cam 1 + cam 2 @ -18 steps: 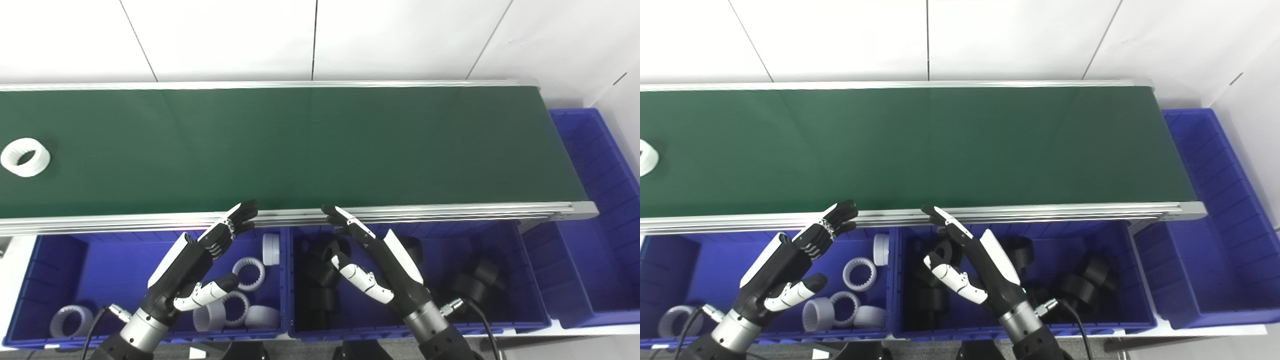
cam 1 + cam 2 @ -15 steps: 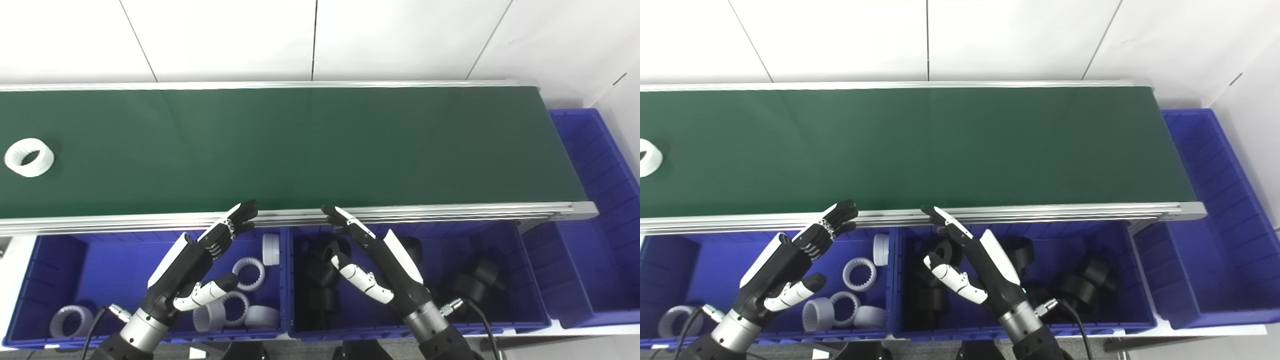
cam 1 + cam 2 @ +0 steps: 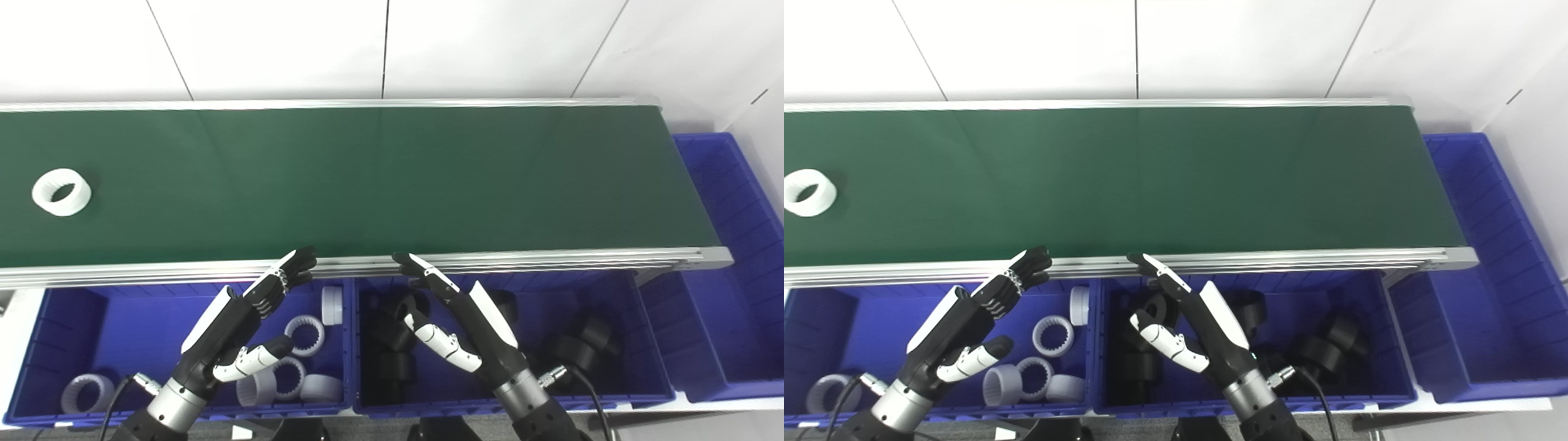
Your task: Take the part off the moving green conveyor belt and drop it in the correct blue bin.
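A white toothed ring lies flat on the green conveyor belt near its left end, far from both hands. My left hand hovers open above the left blue bin, which holds several white rings. My right hand hovers open above the middle blue bin, which holds several black rings. Both hands point their fingertips at the belt's near rail and hold nothing.
An aluminium rail runs along the belt's near edge, just past my fingertips. A third blue bin stands at the belt's right end. A white tiled wall rises behind the belt.
The white ring has travelled to the right along the belt. Both hands have stayed almost still above their bins.
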